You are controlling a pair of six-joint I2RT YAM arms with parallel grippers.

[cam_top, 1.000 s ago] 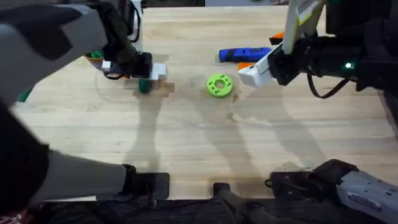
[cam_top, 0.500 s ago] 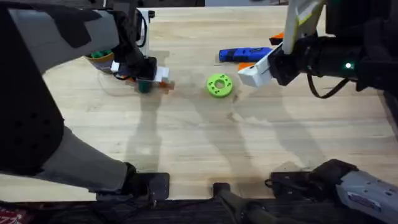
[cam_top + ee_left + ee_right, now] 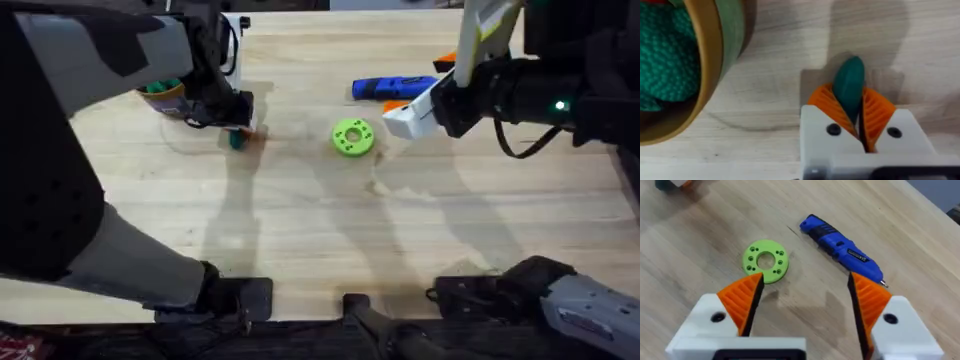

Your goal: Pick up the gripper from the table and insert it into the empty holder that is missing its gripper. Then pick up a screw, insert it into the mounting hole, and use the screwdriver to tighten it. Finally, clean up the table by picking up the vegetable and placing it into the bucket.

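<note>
Vegetable [image 3: 238,138] overhead sits pinched in the left gripper [image 3: 240,130], not yet carried closer to the bucket [image 3: 163,95] at ten o'clock than a second ago, so cleanup still has the carry ahead. Left wrist: orange pads [image 3: 875,112] clamp its green end beside the bucket. Right wrist: right gripper [image 3: 802,297] spread wide, unmoved above the screwdriver [image 3: 842,250].

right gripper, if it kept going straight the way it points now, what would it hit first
Probably the green disc, which lies just ahead of the open right gripper, slightly toward one pad; the blue screwdriver sits farther on. Depth is unclear.
</note>
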